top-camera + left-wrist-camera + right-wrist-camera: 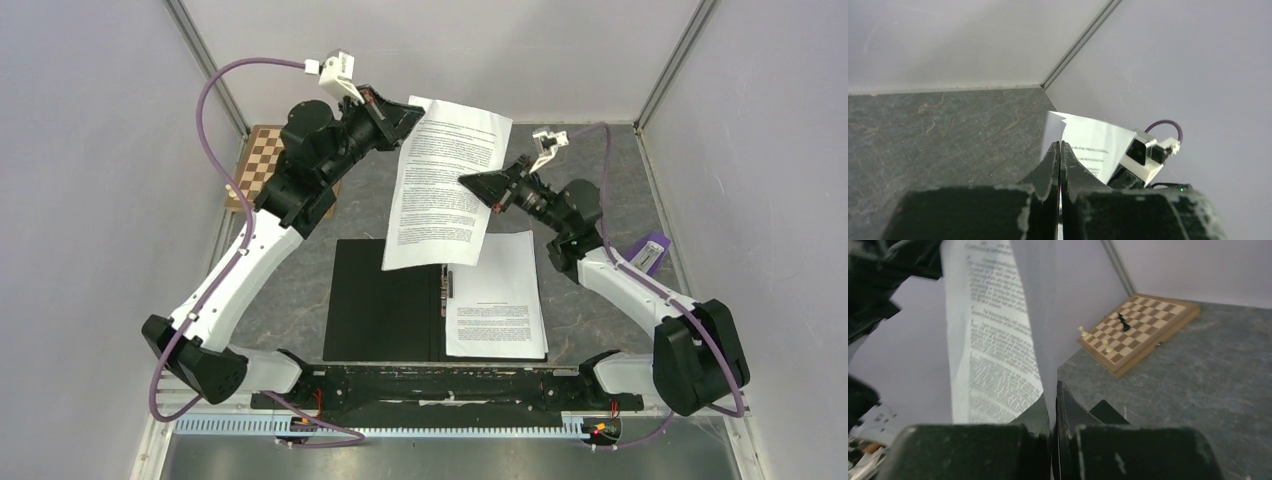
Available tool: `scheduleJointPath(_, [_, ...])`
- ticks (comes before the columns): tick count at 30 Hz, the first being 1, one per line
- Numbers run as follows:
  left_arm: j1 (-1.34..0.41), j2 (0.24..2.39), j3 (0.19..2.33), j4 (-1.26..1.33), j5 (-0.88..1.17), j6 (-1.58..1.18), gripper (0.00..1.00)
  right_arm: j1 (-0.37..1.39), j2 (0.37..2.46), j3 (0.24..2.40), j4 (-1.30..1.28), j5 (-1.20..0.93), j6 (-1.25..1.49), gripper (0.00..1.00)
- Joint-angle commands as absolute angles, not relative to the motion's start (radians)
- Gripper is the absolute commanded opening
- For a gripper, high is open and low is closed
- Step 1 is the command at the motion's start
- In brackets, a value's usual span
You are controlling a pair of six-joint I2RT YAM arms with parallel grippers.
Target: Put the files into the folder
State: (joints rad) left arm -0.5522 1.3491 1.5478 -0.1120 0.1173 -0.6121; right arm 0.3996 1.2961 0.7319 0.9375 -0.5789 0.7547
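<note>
Left gripper [410, 117] and right gripper [470, 183] are both squeezed tight on the raised sheet [445, 200], up over the open folder [380, 300]; the flat sheet [497, 295] lies inside already; bring the raised one down slowly, keep it flat, line up edges, then let go.

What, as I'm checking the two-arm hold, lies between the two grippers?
A printed sheet spans from the left gripper to the right gripper, both shut on its edges; the top view shows it.
</note>
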Motion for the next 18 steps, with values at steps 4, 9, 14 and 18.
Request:
scheduleJointPath(4, [-0.586, 1.371, 1.358, -0.047, 0.047, -0.753, 0.02, 0.397, 1.281, 1.058, -0.09, -0.199, 0.376, 0.0])
scheduleJointPath(9, [-0.678, 1.492, 1.232, 0.016, 0.047, -0.8, 0.02, 0.397, 1.285, 1.019, -0.322, -0.069, 0.288, 0.0])
scheduleJointPath(14, [-0.737, 1.648, 1.182, 0.074, 0.046, -0.84, 0.02, 0.396, 1.252, 0.821, -0.323, -0.006, 0.299, 0.0])
scheduleJointPath(18, [-0.74, 1.751, 1.195, 0.085, 0.07, -0.842, 0.02, 0.396, 1.227, 0.723, -0.298, 0.035, 0.306, 0.0])
